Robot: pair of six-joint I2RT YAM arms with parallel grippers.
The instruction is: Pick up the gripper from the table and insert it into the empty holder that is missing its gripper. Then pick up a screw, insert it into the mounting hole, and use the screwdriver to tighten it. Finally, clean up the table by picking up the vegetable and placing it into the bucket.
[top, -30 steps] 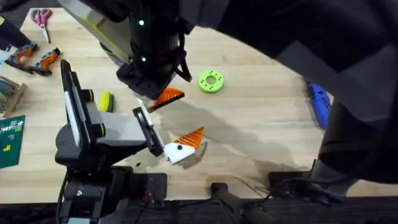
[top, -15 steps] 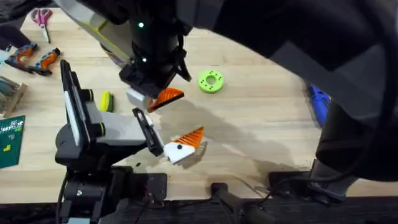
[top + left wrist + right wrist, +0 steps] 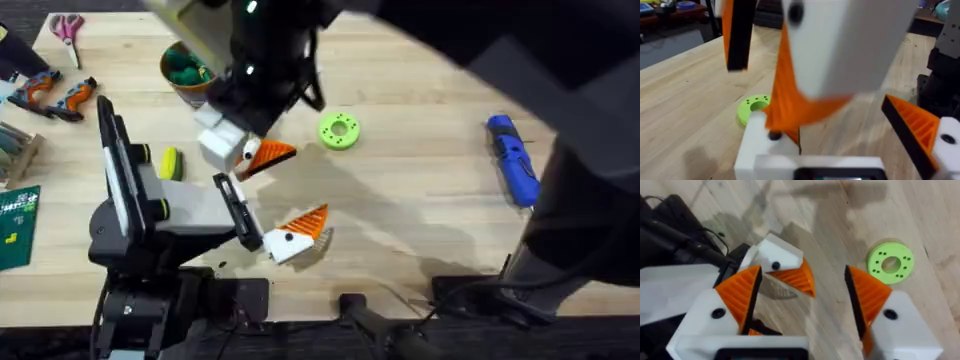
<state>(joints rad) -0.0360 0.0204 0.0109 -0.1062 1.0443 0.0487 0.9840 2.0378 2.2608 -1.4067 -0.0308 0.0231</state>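
Jaws of the right gripper (image 3: 805, 287) are spread wide above the holder (image 3: 285, 238); left gripper is open too

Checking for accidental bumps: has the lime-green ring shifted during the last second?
No. The lime-green ring keeps its spot on the table, unchanged against the white holder.
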